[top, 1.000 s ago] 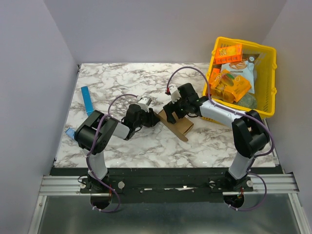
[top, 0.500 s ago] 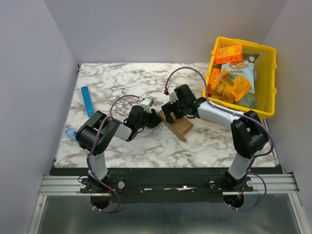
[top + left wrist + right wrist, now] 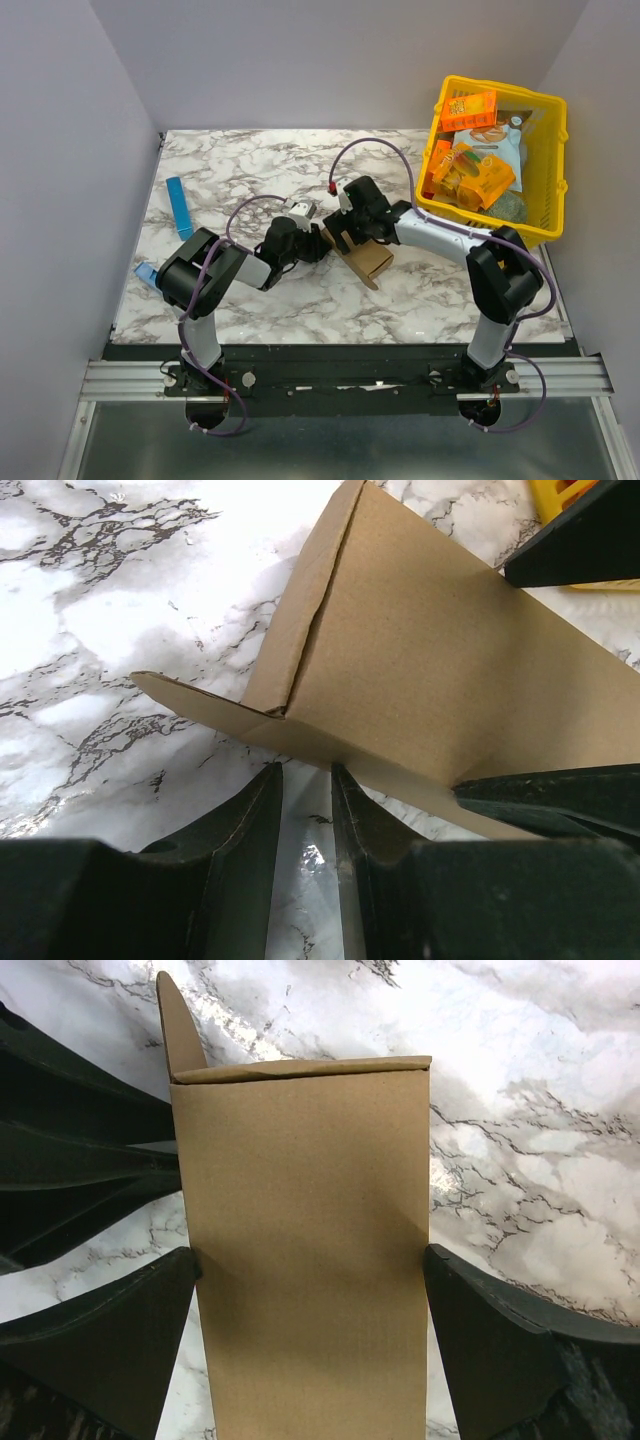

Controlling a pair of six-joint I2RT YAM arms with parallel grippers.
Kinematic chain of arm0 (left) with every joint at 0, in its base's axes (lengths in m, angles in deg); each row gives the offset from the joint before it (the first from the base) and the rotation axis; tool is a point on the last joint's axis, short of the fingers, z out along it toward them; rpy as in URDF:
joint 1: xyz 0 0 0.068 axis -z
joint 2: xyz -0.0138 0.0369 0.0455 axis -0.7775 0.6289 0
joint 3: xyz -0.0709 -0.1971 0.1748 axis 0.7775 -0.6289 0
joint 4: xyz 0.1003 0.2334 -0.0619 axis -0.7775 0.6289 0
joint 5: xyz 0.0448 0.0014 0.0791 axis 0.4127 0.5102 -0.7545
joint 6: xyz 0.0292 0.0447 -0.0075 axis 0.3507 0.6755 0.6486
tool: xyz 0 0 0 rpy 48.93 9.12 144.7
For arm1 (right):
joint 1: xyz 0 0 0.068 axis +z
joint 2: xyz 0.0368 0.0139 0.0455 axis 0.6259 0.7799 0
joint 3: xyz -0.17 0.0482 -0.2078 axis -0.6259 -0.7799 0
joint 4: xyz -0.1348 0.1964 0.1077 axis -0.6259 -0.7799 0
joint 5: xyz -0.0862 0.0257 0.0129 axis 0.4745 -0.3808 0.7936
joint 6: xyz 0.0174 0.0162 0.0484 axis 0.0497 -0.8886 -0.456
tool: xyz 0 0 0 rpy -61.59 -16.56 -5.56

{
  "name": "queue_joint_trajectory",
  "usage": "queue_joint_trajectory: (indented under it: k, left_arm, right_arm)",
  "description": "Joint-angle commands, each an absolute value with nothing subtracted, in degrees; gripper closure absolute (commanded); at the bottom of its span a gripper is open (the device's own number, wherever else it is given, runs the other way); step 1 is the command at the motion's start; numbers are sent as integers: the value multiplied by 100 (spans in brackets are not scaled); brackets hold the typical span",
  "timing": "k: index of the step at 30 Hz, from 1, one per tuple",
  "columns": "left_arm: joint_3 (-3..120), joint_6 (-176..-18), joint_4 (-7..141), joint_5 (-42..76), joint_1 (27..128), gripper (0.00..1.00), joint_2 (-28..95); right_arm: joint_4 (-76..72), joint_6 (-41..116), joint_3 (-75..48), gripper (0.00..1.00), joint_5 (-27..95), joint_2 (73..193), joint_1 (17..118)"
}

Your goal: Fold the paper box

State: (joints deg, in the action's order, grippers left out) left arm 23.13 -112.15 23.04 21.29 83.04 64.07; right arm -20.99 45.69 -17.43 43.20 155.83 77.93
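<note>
- The left gripper (image 3: 305, 780) sits low over the white marble-patterned table (image 3: 250, 160). Its black fingers (image 3: 250, 830) are drawn nearly together, with only a narrow slit of marble between them and nothing held.
- Just ahead of those fingertips lies the plain brown cardboard paper box (image 3: 420, 670). It is unprinted and partly formed. One broad panel slopes up from a crease, a narrower side wall folds off it, and a thin flap runs out flat along the table to the left of the tips.
- The right gripper (image 3: 310, 1330) straddles the paper box, open, across its width, with one dark finger (image 3: 120, 1340) beside each long edge. Beyond those fingers, the panel ends in a folded lip, and a small rounded tab stands at its far left corner.
- In the top view, a slim blue bar (image 3: 180, 207) lies well to the left of the left gripper.
- Beyond and to the right of the right gripper stands a yellow plastic basket (image 3: 556, 150) holding orange printed snack boxes (image 3: 470, 108).
</note>
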Motion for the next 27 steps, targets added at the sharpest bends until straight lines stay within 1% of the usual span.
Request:
queue_joint_trajectory:
  k: [1, 4, 10, 13, 15, 23, 25, 27]
  left_arm:
    - [2516, -11329, 2152, 2334, 8531, 63, 6391]
    - [2525, -11355, 2125, 2343, 8531, 63, 6400]
    - [2481, -11399, 2011, 2395, 8531, 63, 6409]
    - [2490, -11399, 2011, 2396, 8531, 63, 6470]
    - [2490, -11417, 1985, 2404, 8531, 63, 6505]
    - [2437, -11391, 1976, 2378, 8531, 63, 6418]
    - [2428, -11390, 2011, 2387, 8522, 63, 6356]
    - [2411, -11399, 2063, 2396, 8505, 62, 6225]
  right_arm:
    - [-2583, 4459, -2021, 0, 4109, 16329, 8155]
    - [-2635, 4459, -2003, 0, 4283, 16399, 8181]
    - [-2662, 4230, -2020, 0, 4180, 16373, 8181]
    - [-2653, 4178, -2003, 0, 3637, 16277, 8181]
    - [-2653, 4169, -1985, 0, 3495, 16198, 8181]
    - [-2758, 4222, -1915, 0, 3880, 16311, 8181]
    - [-2776, 4257, -1959, 2, 3968, 16416, 8181]
    - [-2776, 4274, -2003, 8, 3995, 16461, 8181]
